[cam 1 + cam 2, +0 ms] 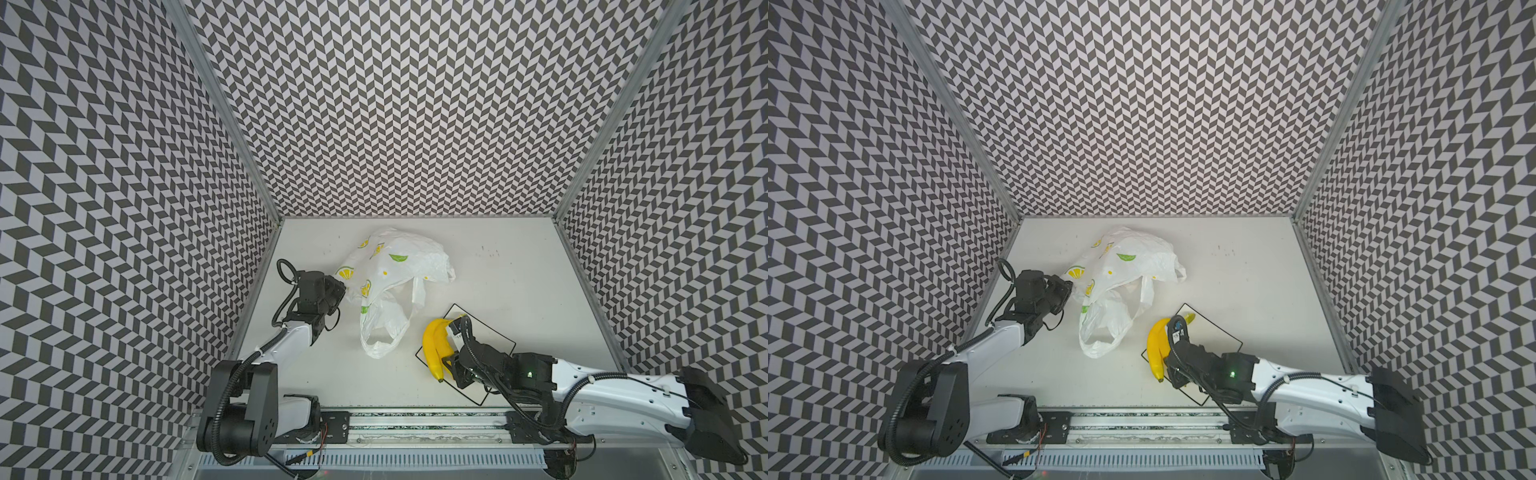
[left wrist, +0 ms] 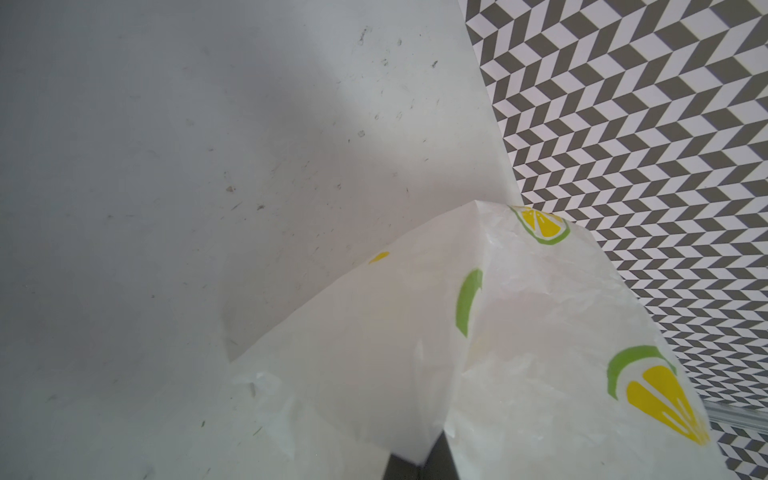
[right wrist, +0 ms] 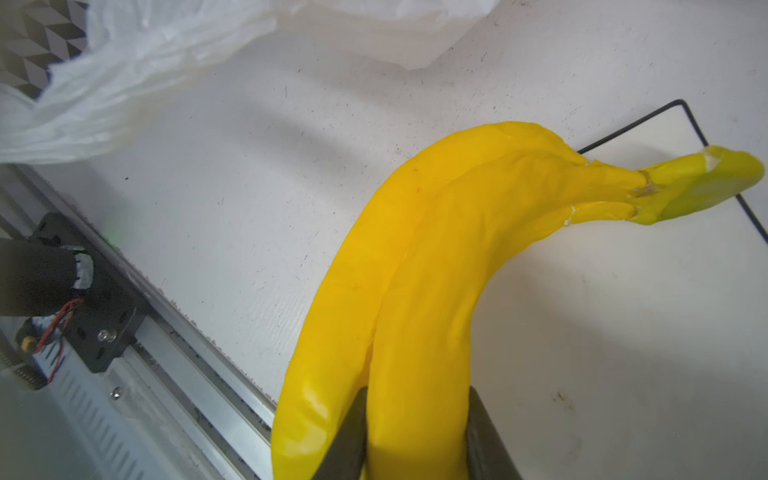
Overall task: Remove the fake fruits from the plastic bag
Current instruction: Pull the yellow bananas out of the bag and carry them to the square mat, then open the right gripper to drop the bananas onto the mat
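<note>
The right gripper (image 3: 415, 446) is clamped on the bunch of bananas (image 3: 415, 270). Its dark fingers (image 3: 345, 440) are part-way closed around one banana near its tip end, and one finger is wedged between the two fruits. In both top views this gripper (image 1: 446, 365) (image 1: 1169, 362) holds the bunch (image 1: 434, 343) (image 1: 1158, 345) over the near-left edge of the square black-rimmed plate (image 1: 492, 334) (image 1: 1214, 332). The stem points over the plate and the tip passes beyond the rim. I cannot tell whether the bunch touches the plate.

The left gripper (image 2: 411, 469) is fully closed, pinching a fold of the plastic bag (image 2: 540, 332), and the film rises from it like a tent. In both top views this gripper (image 1: 341, 291) (image 1: 1069, 289) grips the bag's left side. The bag (image 1: 399, 266) (image 1: 1129, 266) lies crumpled on the white table (image 1: 519, 282), towards the back and left of the plate. Its handle loops trail toward the front, near the bananas but apart from them.
</note>
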You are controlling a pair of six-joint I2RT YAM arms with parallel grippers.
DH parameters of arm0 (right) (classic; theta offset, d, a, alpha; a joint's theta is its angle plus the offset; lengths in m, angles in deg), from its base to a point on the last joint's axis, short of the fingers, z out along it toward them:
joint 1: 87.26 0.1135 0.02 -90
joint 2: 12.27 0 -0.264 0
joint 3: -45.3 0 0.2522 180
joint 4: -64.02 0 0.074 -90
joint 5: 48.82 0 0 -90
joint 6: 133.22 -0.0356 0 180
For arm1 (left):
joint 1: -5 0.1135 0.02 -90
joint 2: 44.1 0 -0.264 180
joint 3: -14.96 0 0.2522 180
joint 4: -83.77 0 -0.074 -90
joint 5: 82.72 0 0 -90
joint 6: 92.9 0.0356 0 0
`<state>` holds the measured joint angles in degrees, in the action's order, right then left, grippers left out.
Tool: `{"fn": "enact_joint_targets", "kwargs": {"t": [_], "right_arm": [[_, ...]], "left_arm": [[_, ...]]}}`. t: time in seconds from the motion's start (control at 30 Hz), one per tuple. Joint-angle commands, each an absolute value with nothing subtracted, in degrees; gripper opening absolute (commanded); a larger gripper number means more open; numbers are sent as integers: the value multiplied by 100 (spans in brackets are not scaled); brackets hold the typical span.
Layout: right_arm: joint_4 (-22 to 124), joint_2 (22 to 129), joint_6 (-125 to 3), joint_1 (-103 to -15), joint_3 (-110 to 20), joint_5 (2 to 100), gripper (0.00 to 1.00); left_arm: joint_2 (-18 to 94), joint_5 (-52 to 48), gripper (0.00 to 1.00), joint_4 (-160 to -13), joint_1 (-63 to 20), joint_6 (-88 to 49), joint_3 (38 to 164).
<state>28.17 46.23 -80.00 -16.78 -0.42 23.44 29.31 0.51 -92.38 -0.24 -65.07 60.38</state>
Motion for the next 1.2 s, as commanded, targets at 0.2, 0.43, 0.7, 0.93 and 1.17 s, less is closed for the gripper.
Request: {"fn": "enact_joint_targets", "kwargs": {"t": [0.2,0.43,0.7,0.93,1.17], "right_arm": [[3577,4801,-8308,-1573,226,1741,0],[3178,4612,-8646,-1376,338,1884,3],[3191,4816,-8808,-1326,427,1745,11],[3092,4857,-8859,-1325,377,1752,44],[2583,4445,-8766,-1318,-22,1736,59]], "left_arm": [[2986,15,0,-9205,-47,-6373,6266],[3009,7,0,-9257,-53,-6397,6272],[2960,15,0,-9251,-51,-6392,6235],[2964,-11,0,-9224,-45,-6371,6245],[2964,-19,0,-9231,-52,-6345,6243]]}}
